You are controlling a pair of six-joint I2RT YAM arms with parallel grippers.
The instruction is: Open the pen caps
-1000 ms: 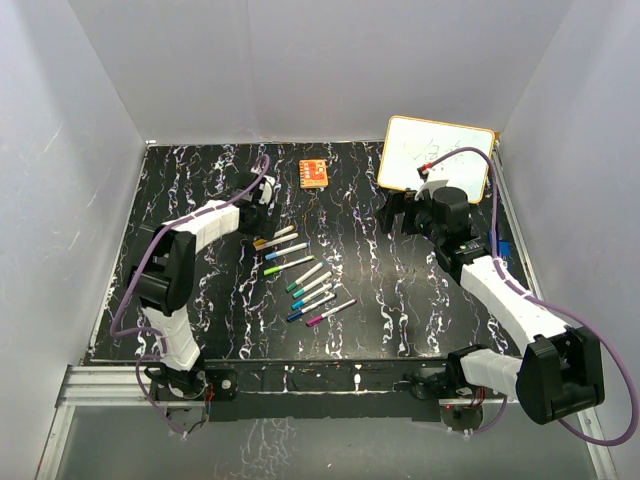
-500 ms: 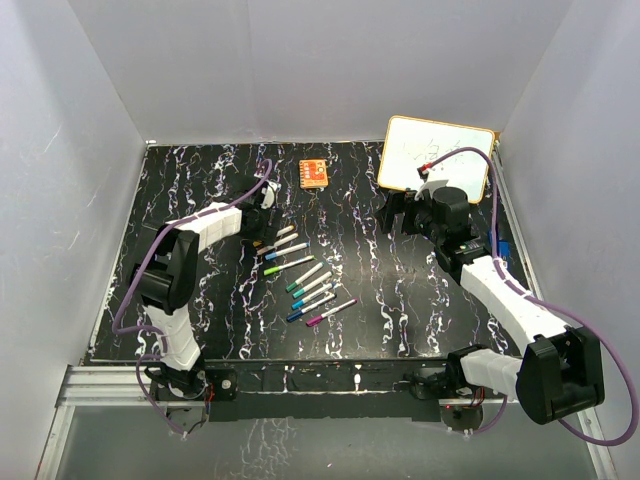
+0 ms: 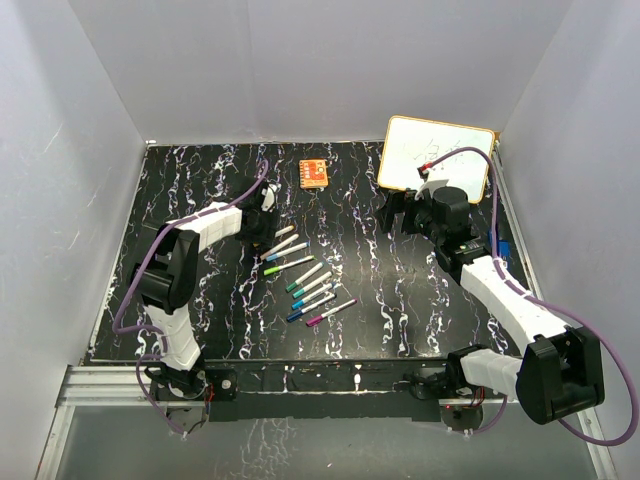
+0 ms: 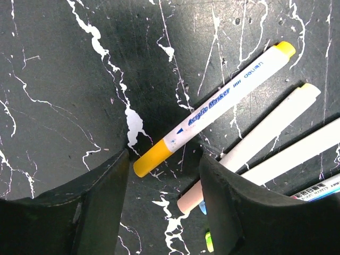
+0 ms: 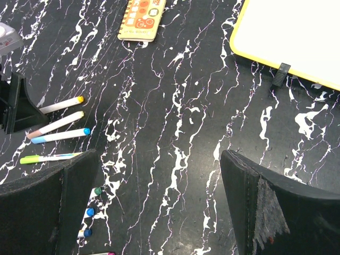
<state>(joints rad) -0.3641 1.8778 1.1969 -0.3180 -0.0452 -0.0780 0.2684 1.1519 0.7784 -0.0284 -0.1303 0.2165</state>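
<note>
Printed in blue along the white barrel of the yellow-capped pen, centre of the left wrist view: "Acrylic Marker". Further up the same barrel, in grey: seemingly "deli". Tiny print on the pen at the lower right edge and on the orange block, upper left of the right wrist view: unreadable.

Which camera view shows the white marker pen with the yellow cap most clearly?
The left wrist view: the white yellow-capped marker pen lies close, print legible. The right wrist view shows it small; the top view, a tiny sliver.
</note>
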